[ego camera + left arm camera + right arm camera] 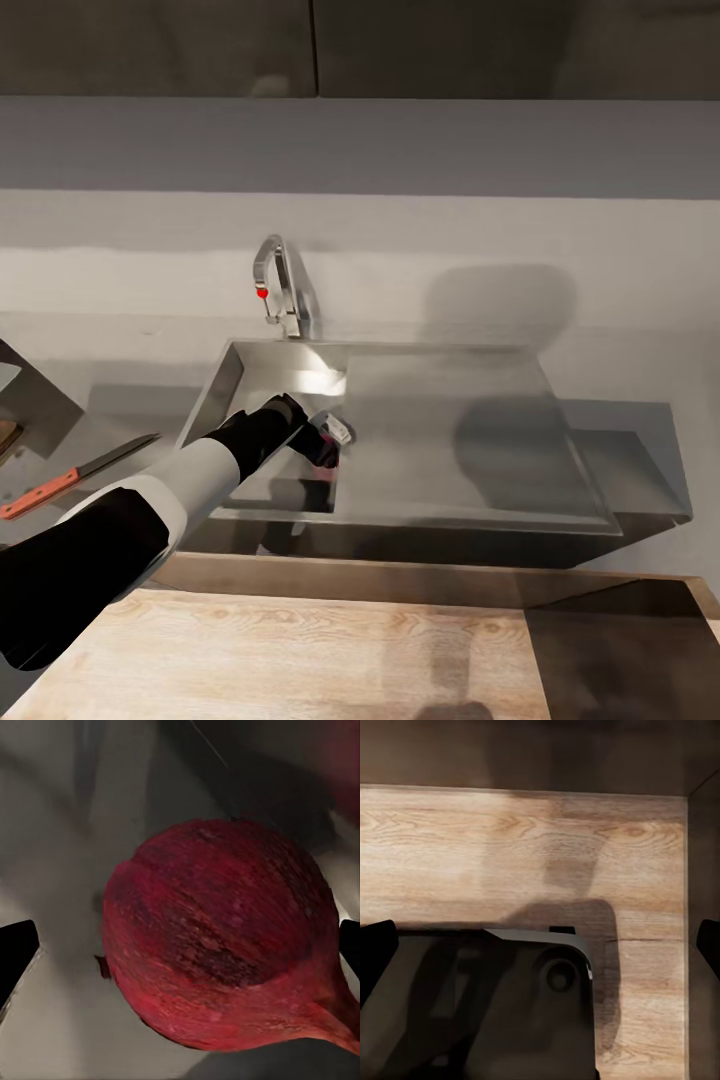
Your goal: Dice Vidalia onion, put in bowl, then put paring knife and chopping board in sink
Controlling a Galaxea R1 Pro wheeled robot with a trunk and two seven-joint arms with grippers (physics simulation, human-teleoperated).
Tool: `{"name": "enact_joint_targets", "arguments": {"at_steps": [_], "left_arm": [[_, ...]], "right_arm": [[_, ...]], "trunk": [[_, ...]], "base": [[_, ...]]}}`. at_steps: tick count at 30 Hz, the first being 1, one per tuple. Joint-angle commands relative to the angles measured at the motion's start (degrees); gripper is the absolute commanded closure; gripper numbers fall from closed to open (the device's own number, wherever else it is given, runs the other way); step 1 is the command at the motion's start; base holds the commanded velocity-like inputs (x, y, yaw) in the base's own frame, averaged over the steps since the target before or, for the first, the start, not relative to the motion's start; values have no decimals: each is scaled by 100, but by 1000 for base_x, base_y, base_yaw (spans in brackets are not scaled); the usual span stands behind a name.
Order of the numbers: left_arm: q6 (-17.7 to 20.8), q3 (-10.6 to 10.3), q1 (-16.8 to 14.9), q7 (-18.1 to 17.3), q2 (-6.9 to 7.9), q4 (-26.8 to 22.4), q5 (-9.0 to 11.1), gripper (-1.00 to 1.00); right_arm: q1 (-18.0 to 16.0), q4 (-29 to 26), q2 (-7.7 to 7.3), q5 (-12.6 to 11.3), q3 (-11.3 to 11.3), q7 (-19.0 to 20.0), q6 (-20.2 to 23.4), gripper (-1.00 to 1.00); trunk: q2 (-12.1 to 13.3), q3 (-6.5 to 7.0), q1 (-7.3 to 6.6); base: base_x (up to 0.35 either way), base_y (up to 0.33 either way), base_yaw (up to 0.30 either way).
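The Vidalia onion, dark red-skinned and round, lies on the grey floor of the sink. In the left wrist view it sits between the two black fingertips. My left gripper reaches down into the basin and stands open around the onion, with a gap on one side. The paring knife, red-orange handle and dark blade, lies on the countertop left of the sink. My right gripper hangs open over a wooden floor with nothing between its fingers. The bowl is out of view.
The chrome tap with its red dot stands behind the basin, and the flat drainboard lies to its right. A brown corner shows at the far left edge. Wooden floor lies below the counter front.
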Motion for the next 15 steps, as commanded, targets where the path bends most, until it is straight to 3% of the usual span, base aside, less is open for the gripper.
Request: {"name": "enact_joint_targets", "arguments": {"at_steps": [1,15], "left_arm": [[28,-41,-8,11,3,-3,58,-100],[29,-45,-8,11,-5,-11,58,-100]], "right_arm": [[0,-10,6,18,-40,56,-11,-100],[0,-8,7,15,-36,65,-11,-100]], "trunk": [[-10,-9,5],[-10,-9,5]], "base": [[145,0,0],[30,0,0]]}}
